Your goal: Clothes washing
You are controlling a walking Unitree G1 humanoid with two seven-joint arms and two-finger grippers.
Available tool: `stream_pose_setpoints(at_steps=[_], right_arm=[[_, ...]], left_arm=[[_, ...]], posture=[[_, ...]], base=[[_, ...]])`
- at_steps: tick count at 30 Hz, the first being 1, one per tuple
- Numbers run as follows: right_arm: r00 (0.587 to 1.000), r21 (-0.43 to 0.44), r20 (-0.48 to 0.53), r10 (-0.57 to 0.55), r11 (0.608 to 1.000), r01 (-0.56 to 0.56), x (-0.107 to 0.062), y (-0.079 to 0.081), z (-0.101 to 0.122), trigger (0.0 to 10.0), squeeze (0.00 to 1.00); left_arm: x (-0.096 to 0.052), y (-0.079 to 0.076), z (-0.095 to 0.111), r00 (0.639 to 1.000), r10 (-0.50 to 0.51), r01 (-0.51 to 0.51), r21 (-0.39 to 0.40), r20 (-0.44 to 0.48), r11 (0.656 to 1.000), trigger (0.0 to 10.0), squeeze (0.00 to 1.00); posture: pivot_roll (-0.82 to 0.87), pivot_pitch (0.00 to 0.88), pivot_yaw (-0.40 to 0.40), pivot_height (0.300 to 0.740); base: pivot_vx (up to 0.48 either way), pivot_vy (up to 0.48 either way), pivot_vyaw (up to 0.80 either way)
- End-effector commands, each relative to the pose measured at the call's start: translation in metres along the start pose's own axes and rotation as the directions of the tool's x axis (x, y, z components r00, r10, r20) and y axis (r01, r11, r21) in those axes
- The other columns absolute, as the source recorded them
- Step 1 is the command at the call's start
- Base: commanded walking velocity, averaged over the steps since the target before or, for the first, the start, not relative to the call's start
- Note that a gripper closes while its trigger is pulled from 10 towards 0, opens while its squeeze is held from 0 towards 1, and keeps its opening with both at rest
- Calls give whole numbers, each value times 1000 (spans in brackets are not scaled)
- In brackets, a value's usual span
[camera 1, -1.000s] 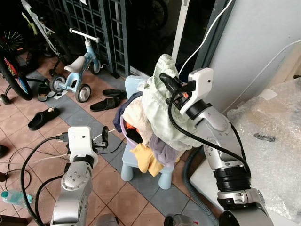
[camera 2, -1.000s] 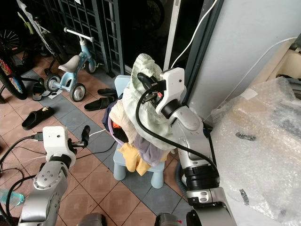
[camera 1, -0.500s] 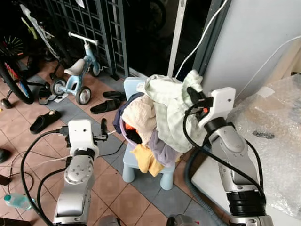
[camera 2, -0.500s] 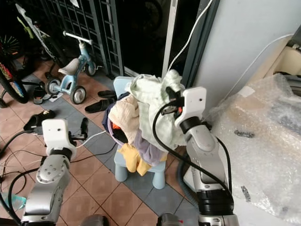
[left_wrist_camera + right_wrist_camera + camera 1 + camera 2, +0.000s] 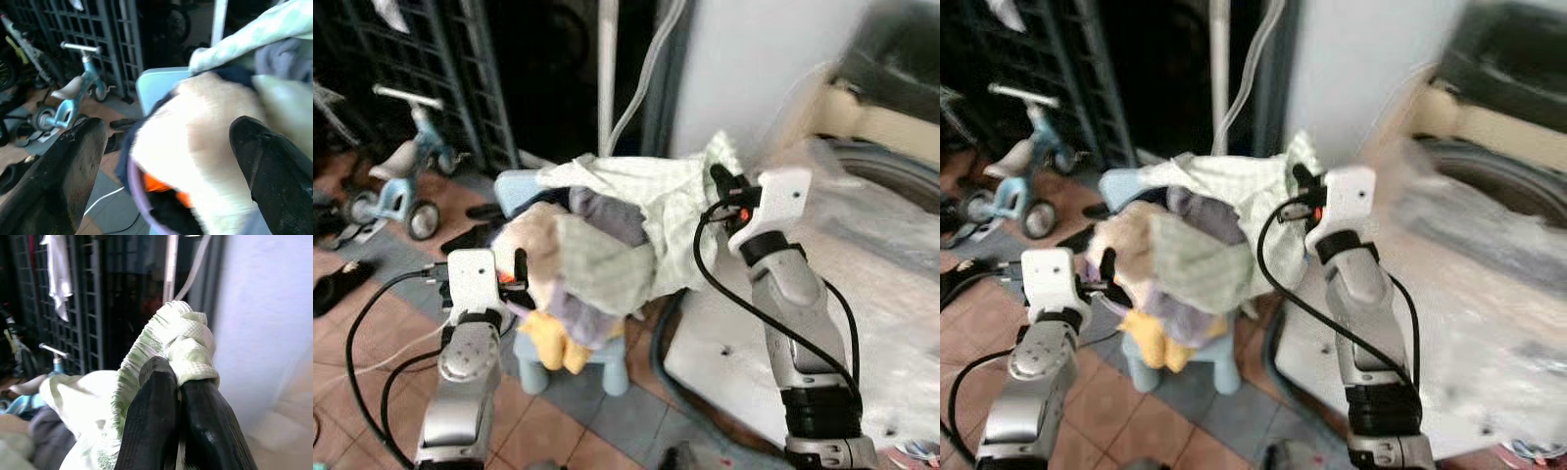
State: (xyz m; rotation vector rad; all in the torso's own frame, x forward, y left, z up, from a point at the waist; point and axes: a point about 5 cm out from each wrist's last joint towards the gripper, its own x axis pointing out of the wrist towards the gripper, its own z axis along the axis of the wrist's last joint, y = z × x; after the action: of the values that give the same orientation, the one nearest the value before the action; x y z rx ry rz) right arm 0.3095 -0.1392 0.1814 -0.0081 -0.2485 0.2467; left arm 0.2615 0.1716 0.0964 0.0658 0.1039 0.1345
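Between the two black fingers point(image 5: 151, 396) of your right gripper point(image 5: 720, 181) sits a bunched fold of the pale green checked garment point(image 5: 646, 211); the fingers are pressed together on it, with no gap showing in the right wrist view. From that pinch the cloth hangs down and stretches away to the gripper's left, its far end draped over the laundry heap point(image 5: 578, 264). Below and left of the gripper, that heap of cream, grey and yellow clothes sits on a small light blue chair point(image 5: 592, 357), with the yellow piece point(image 5: 553, 348) spilling over the seat's front edge. Just right of and beneath your right arm lies a bubble-wrapped white appliance point(image 5: 862, 284), blurred.

Your left gripper point(image 5: 517, 266) is held up just beside the heap on its left; in the left wrist view its fingers point(image 5: 73, 166) stand wide apart with nothing between them, pointed at the cream cloth point(image 5: 205, 147) and the purple rim of a basket point(image 5: 137, 196). Farther left of it, well apart, a blue child's tricycle point(image 5: 396, 166) stands on the tiled floor point(image 5: 372, 333) before a dark metal grille point(image 5: 401, 59), with dark slippers point(image 5: 342, 279) near it.
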Motion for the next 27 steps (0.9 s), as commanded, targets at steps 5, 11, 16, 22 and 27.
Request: stream_pose_setpoints(at_steps=[5, 11, 16, 22, 27], right_arm=[[999, -24, 18, -30, 999, 30, -1, -7, 5, 10000, 0], [999, -39, 33, -34, 999, 35, 1, -8, 7, 10000, 0], [999, -47, 38, -28, 998, 30, 2, -8, 8, 10000, 0], [998, -59, 48, -35, 998, 38, 4, -10, 9, 10000, 0], [982, -123, 128, -139, 980, 155, 10, -30, 25, 10000, 0]], left_arm=[[1, -8, 1, 1000, -24, 24, -11, 4, 1000, 10000, 0], [2, -11, 2, 999, -32, 32, -17, 8, 999, 10000, 0], [2, -11, 1, 1000, -31, 31, -25, 6, 999, 10000, 0], [2, -10, 0, 999, -34, 34, -35, 7, 999, 10000, 0], [1, -9, 4, 998, -52, 54, -47, 38, 997, 10000, 0]], posture=[[-42, 35, 28, 740], [-43, 30, 26, 740], [-43, 31, 26, 740], [-41, 29, 24, 740], [-41, 27, 23, 740]], base=[[0, -322, -301], [0, -41, -639], [0, 0, -93], [0, 0, 0], [0, 0, 0]])
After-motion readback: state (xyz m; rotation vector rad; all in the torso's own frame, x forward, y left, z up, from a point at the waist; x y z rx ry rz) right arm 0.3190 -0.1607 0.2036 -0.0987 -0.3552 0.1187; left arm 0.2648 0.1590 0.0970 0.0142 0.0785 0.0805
